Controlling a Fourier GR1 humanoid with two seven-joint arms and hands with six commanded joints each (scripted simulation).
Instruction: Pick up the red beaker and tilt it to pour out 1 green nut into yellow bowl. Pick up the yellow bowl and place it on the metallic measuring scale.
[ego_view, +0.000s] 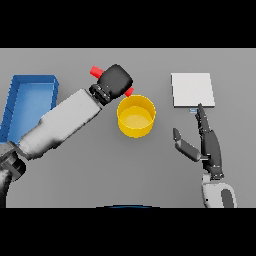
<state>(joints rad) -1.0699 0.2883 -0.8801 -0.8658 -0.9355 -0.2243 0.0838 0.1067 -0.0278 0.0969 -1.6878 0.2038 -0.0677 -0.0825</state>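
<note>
Gripping the red beaker (95, 72), the left hand (116, 80) has its fingers curled round the vessel's middle, so that only two red ends show: one up and to the left of the hand, the other, at about (129, 92), poking out just above the upper-left rim of the yellow bowl (136, 116). That line between the two red ends is the beaker's long axis, and it slants down toward the bowl; I judge the lower end to be the mouth, tipped over the rim, though the hand hides too much to be sure. No green nut is visible, neither in the bowl's yellow floor nor at the beaker's lip, so whether the single nut has dropped cannot be told. The pour looks to be the step in hand, and what it turns on is that lower red end staying over the bowl's opening and not outside its wall; it sits right at the edge, so a nut could fall onto the table (90, 170) beside the bowl. To the right of the bowl and a little farther back lies the flat pale scale (192, 90), apart from the bowl. The right hand (207, 142) rests to the right of the bowl, fingers straight and relaxed, pointing up toward the scale's near edge and holding nothing; it is the nearer hand to the scale for the later carry. A blue bin (30, 82) stands well to the left of the bowl.
</note>
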